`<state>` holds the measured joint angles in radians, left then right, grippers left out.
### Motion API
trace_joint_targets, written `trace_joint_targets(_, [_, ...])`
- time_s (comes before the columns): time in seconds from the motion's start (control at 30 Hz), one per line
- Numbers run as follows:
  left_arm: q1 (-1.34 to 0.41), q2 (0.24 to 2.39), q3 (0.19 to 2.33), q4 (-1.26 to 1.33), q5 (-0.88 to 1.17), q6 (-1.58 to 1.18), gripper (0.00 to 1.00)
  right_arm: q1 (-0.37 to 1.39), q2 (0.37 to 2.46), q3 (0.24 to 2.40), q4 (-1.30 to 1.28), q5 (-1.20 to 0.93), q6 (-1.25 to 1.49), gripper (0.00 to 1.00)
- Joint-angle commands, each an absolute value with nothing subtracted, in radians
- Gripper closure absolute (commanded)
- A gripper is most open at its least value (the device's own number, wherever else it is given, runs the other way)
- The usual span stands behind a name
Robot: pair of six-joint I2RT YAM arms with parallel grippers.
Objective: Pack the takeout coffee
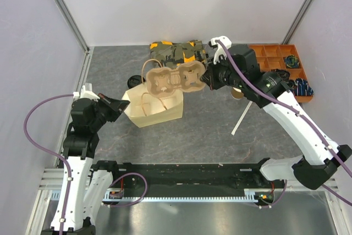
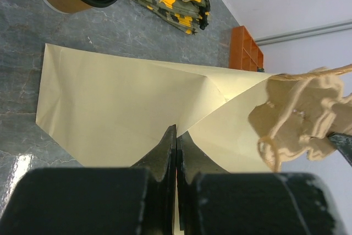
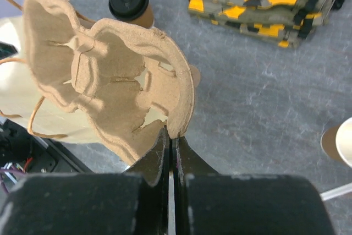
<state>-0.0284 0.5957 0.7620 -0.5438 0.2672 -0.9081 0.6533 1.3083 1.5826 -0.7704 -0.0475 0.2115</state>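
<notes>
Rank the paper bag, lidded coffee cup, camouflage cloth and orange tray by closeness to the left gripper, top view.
1. paper bag, pinched in the left gripper
2. lidded coffee cup, just behind
3. camouflage cloth, far centre
4. orange tray, far right

The grey table (image 1: pixel 209 136) bears a paper bag (image 1: pixel 157 109), takeout coffee (image 3: pixel 128 1), camouflage cloth (image 1: pixel 175 51) and orange tray (image 1: pixel 258 53).

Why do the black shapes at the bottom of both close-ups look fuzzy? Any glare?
Left wrist view: left end effector blurred, too near the lens; glare patch on the table at lower left. Right wrist view: right end effector equally blurred, cup carrier sharp.
</notes>
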Motion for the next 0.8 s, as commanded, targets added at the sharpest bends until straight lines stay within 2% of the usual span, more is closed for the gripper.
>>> trace_joint_targets(0.0, [-0.031,0.607,0.747,-0.549,0.258,-0.903,0.98,0.647,1.292,1.652,-0.676,-0.032,0.190,1.00])
trace_joint_targets(0.43, [-0.031,0.626,0.741,-0.541,0.258,-0.930,0.98,0.649,1.279,1.615,-0.698,0.041,0.129,1.00])
trace_joint_targets(0.57, [-0.031,0.620,0.730,-0.541,0.262,-0.925,0.98,0.637,1.269,1.626,-0.664,-0.105,0.166,1.00])
trace_joint_targets(0.77, [-0.031,0.630,0.732,-0.538,0.264,-0.914,0.98,0.621,1.276,1.678,-0.649,-0.215,0.242,1.00])
